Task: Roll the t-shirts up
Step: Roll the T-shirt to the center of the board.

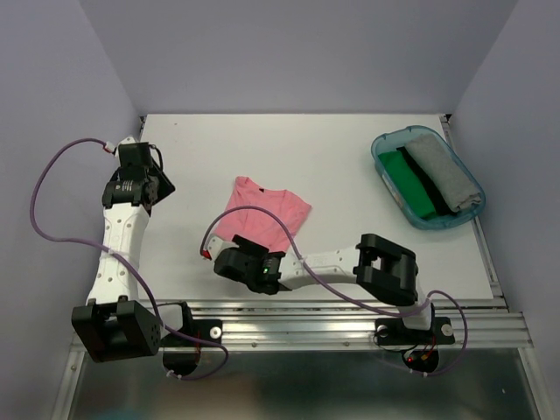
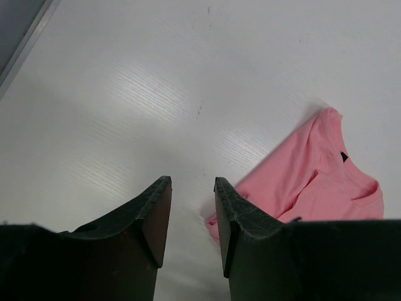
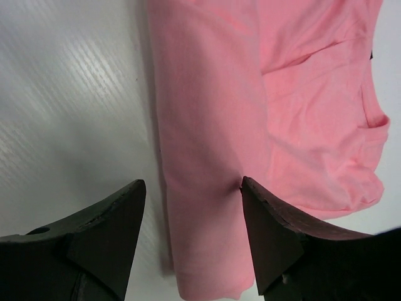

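The salmon-pink t-shirt (image 1: 265,210) lies folded and flat at the middle of the white table (image 1: 332,157). My right gripper (image 1: 234,254) is open at the shirt's near edge. In the right wrist view the right gripper (image 3: 193,183) straddles a folded strip of the shirt (image 3: 301,94), and the right fingertip (image 3: 250,191) presses into the cloth. My left gripper (image 1: 164,186) is open and empty over bare table, left of the shirt. In the left wrist view the left gripper (image 2: 192,185) has the shirt (image 2: 313,182) to its right. A green shirt (image 1: 407,184) and a grey shirt (image 1: 446,173) lie folded in the tub.
The teal see-through tub (image 1: 385,144) stands at the back right, near the table's right edge. Purple cables loop from both arms; the right arm's cable (image 1: 262,214) arcs over the pink shirt. Grey walls close in the left, back and right sides.
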